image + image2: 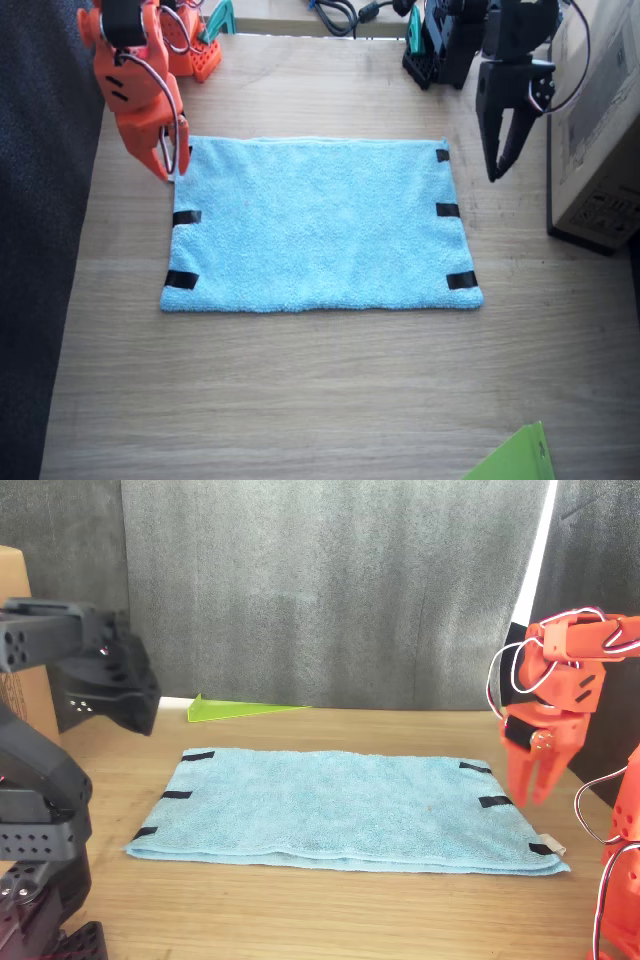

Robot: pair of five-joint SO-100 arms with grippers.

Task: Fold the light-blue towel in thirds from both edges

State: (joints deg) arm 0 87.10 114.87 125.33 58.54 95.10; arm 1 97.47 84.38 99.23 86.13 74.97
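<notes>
The light-blue towel (315, 225) (340, 810) lies flat and folded double on the wooden table (320, 390). Short black tape strips mark both edges (187, 217) (447, 210). A small white tag (553, 847) sticks out at one corner. My orange right gripper (170, 172) (535, 798) points down over the towel's far corner and hides the strip there. Its fingers stand close together with nothing between them. My black left gripper (494, 176) hangs just off the towel's other far corner. Its tips meet and it holds nothing.
A cardboard box (600, 120) (15, 630) stands close behind the left arm. A bright green sheet corner (515, 460) (235, 710) lies at the table's near edge. Cables (335, 15) and the arm bases (200, 50) crowd the far edge. Dark cloth (40, 250) borders the table.
</notes>
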